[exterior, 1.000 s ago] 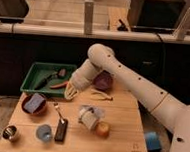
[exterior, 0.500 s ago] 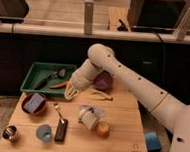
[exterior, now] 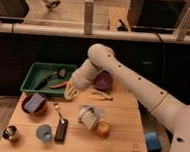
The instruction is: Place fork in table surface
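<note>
The fork [exterior: 59,111] is a thin silvery utensil lying on the table surface [exterior: 122,118], just above the black remote [exterior: 61,129] at the left middle. My gripper [exterior: 71,92] hangs at the right front edge of the green tray [exterior: 39,68], above and slightly right of the fork and apart from it. Its pale fingers point down and are shut, with nothing visible between them.
The tray holds a dark-handled utensil [exterior: 48,79] and an orange item [exterior: 60,84]. On the table are a purple bowl [exterior: 103,81], a beige two-pronged tool [exterior: 102,95], a red bowl [exterior: 34,104], a blue cup [exterior: 44,132], a metal cup [exterior: 10,132], a white cup lying on its side [exterior: 88,117] and an orange object [exterior: 103,128].
</note>
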